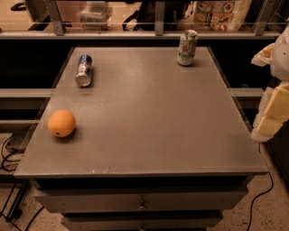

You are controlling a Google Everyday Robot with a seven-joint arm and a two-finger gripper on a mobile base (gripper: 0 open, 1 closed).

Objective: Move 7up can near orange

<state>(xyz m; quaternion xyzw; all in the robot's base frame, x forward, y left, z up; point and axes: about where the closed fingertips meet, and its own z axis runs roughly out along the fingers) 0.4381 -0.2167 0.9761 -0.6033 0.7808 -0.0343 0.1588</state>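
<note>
The 7up can (187, 47), whitish-silver with green markings, stands upright at the far right of the grey table top (149, 117). The orange (61, 123), round and bright with a small dark spot, lies near the left edge, towards the front. My gripper (272, 110) shows as pale white and yellowish parts at the right edge of the view, beyond the table's right side and well apart from both the can and the orange. It holds nothing that I can see.
A blue-and-silver can (84, 70) lies on its side at the far left of the table. A railing and shelf with bags (221, 13) run behind the table. Drawers (142, 203) sit below the front edge. Cables (9, 153) lie on the floor at left.
</note>
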